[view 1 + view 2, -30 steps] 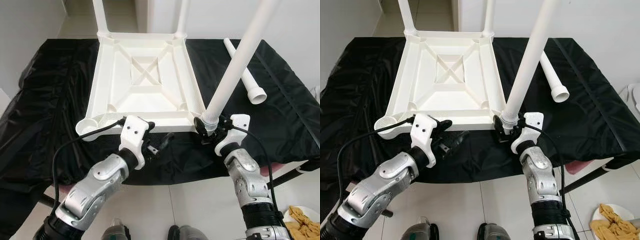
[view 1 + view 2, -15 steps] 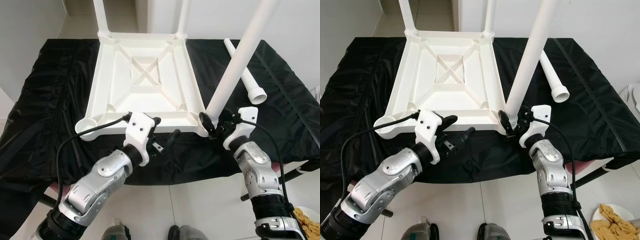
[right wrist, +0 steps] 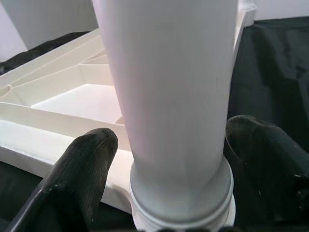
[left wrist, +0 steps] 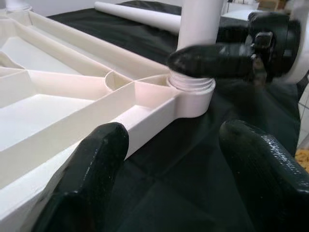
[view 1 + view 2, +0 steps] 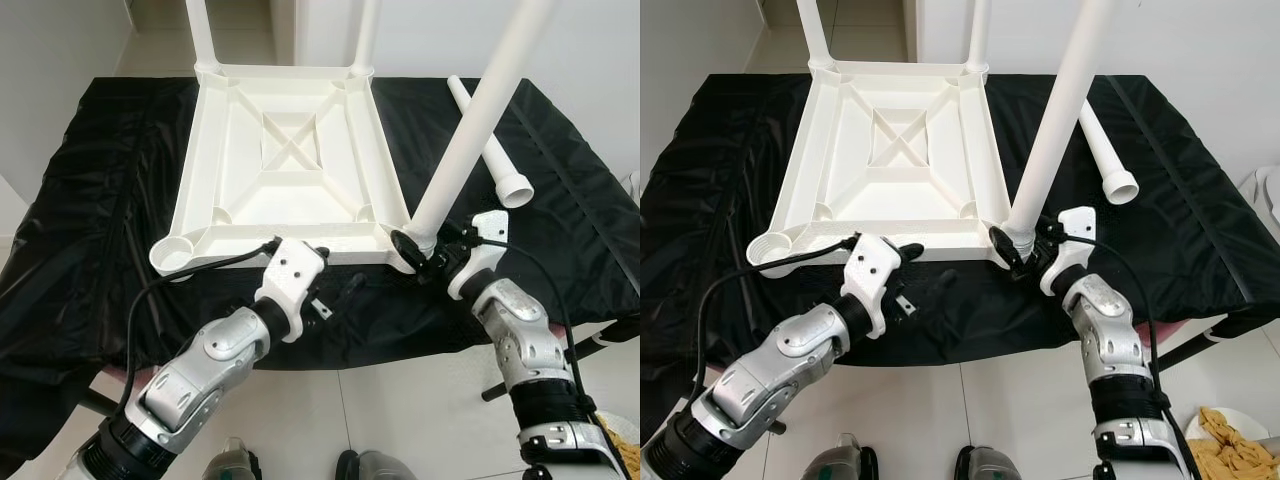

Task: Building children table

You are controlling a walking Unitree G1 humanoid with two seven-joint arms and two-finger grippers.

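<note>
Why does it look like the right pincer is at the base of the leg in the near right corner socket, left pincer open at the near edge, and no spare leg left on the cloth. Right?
Not quite. A spare leg does lie on the black cloth, right of the upturned table top; the left eye view shows it. The rest holds: right pincer at the base of the leg, left pincer open at the near edge.

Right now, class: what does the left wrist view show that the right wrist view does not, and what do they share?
Left wrist view alone: the left gripper, open beside the tabletop edge, and the spare leg lying on the black cloth. Right wrist view alone: the right gripper from behind, fingers around the leg. Both: the upturned tabletop and the leg's threaded base in its corner socket.
</note>
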